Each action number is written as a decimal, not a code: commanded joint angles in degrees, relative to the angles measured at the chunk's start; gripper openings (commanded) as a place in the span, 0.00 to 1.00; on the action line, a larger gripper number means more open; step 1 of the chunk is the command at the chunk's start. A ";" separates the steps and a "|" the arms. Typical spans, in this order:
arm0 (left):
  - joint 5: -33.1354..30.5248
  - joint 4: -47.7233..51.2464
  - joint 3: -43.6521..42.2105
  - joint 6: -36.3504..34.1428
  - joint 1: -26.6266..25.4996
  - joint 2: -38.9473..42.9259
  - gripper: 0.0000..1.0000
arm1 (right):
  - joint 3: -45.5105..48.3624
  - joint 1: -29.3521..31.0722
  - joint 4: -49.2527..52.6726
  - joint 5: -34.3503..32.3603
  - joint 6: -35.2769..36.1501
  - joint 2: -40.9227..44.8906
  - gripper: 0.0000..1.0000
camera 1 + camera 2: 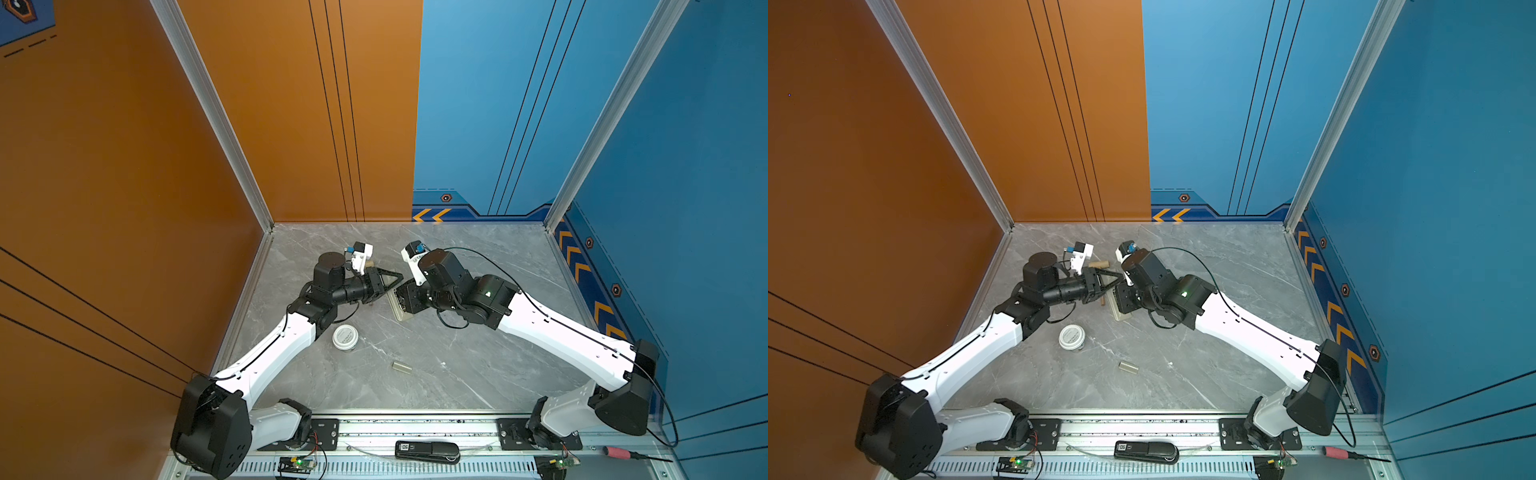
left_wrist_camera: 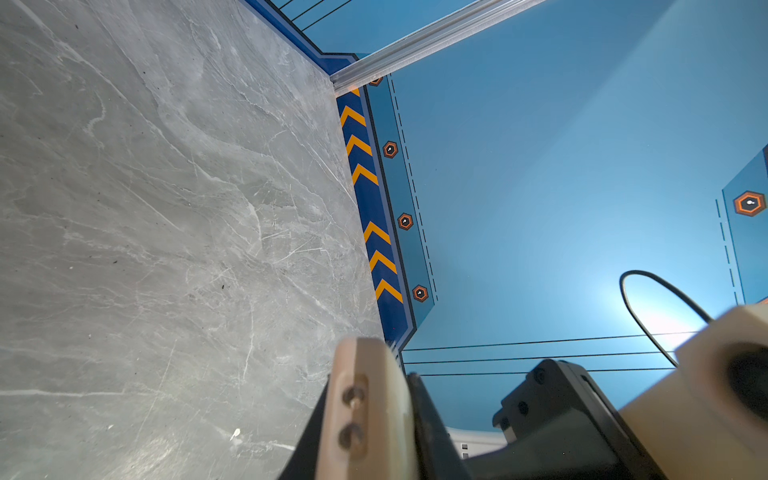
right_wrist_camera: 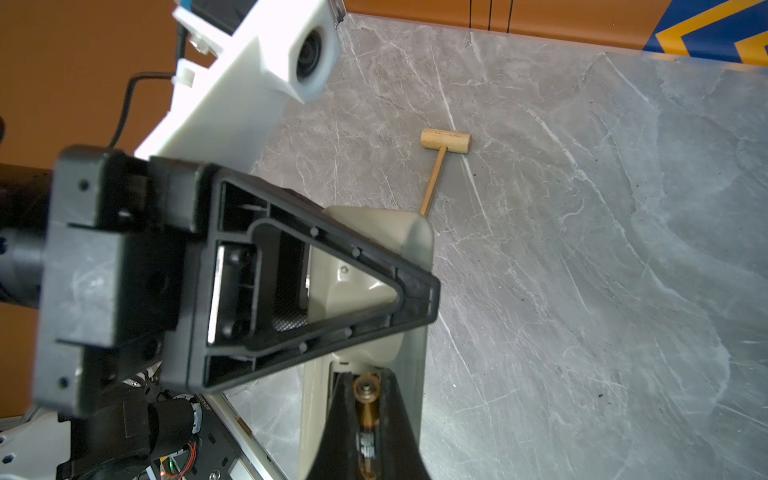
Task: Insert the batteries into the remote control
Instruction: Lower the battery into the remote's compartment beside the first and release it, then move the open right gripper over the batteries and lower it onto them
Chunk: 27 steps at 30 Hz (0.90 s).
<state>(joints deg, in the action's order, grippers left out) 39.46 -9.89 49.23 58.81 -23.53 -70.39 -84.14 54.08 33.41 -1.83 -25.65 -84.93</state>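
Grey, marble-veined tabletop (image 1: 478, 332) is filling our view, and both arms are meeting at the remote control (image 1: 401, 312) near its middle. We are seeing the remote with its beige-grey back up. The left gripper (image 1: 398, 276) is coming in from the left arm's side. Its jaws are closed tight across the remote's far end, one finger above the casing and one below. Whether the remote's near end is resting on the tabletop, we cannot tell.

The right gripper (image 3: 366, 380) is working over the remote's back. In the right wrist view we are watching its black fingers (image 3: 395, 415) pinching a battery (image 3: 366, 399). The battery's gold end is showing and it is lying lengthwise along the remote. The fingers are hiding whether it is seated.

Just beyond the remote's far end, a wooden mallet (image 3: 445, 141) is lying flat with its handle pointing back at the remote's corner. On the left arm's side of the remote, a little nearer the arm bases, a round white tin (image 1: 345, 337) is standing. Well apart from the remote, towards the arm bases, a small beige cover piece (image 1: 401, 366) is lying alone.
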 commanded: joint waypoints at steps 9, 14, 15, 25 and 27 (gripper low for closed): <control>1.67 -3.22 1.55 -0.59 -0.54 1.64 0.00 | 0.09 0.67 3.24 -0.85 0.42 0.81 0.17; 2.37 -3.47 1.87 -1.20 -0.71 1.48 0.00 | -1.19 0.81 3.84 -2.00 0.42 1.40 0.31; 2.59 -3.57 1.92 -1.27 -0.71 1.49 0.00 | -1.54 0.85 4.07 -2.46 0.47 1.54 0.34; 7.88 -4.53 2.23 -2.91 0.05 0.48 0.00 | -11.22 0.38 15.24 -6.66 7.26 4.36 0.54; 10.04 -4.59 2.41 -3.23 0.45 0.20 0.00 | -14.32 -0.53 18.56 -3.13 12.40 4.57 0.54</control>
<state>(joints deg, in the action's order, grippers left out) 44.71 -12.56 49.34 57.43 -23.62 -70.30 -94.08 54.68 44.60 -6.24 -20.43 -82.83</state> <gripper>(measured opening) 0.245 0.542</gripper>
